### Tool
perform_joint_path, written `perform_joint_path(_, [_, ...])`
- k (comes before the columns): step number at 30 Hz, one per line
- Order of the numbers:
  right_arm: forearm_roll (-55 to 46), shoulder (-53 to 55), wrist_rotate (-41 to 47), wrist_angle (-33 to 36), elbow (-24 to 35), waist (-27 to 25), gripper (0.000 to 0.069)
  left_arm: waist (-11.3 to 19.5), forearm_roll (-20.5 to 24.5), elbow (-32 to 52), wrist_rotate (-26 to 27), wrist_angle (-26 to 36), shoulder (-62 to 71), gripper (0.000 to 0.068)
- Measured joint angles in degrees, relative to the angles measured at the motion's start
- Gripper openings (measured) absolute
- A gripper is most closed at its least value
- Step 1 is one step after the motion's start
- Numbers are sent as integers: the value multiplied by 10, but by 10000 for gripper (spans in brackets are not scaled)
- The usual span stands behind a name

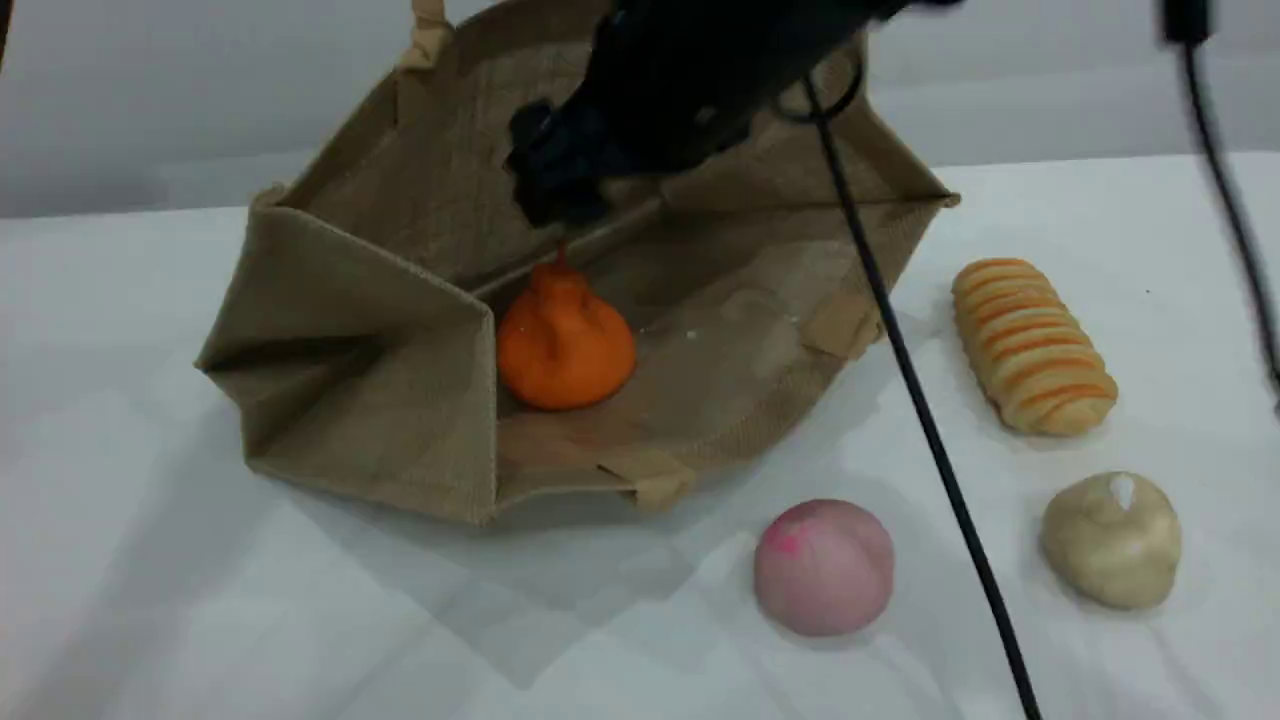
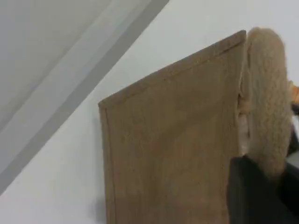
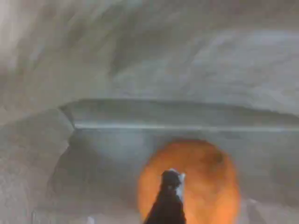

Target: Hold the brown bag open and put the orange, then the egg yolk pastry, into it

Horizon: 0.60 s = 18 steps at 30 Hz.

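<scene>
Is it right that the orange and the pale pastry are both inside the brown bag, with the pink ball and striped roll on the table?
Not quite. The scene view shows only the orange inside the brown bag; the pale pastry lies on the table, with the pink ball and striped roll.

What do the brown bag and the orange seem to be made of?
The brown bag: coarse woven fabric, likely jute, matte; its weave shows. The orange: perhaps soft foam or plastic, matte; smooth molded folds, no gloss.
</scene>
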Motion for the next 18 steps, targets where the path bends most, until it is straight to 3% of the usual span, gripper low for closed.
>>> perform_joint_path(10, [-22,-97,17,188,1,-91,578,0,0,0,0,0,0,99])
perform_joint_path(18, [-22,-109,61,305,1,-168,569,0,0,0,0,-1,0,99])
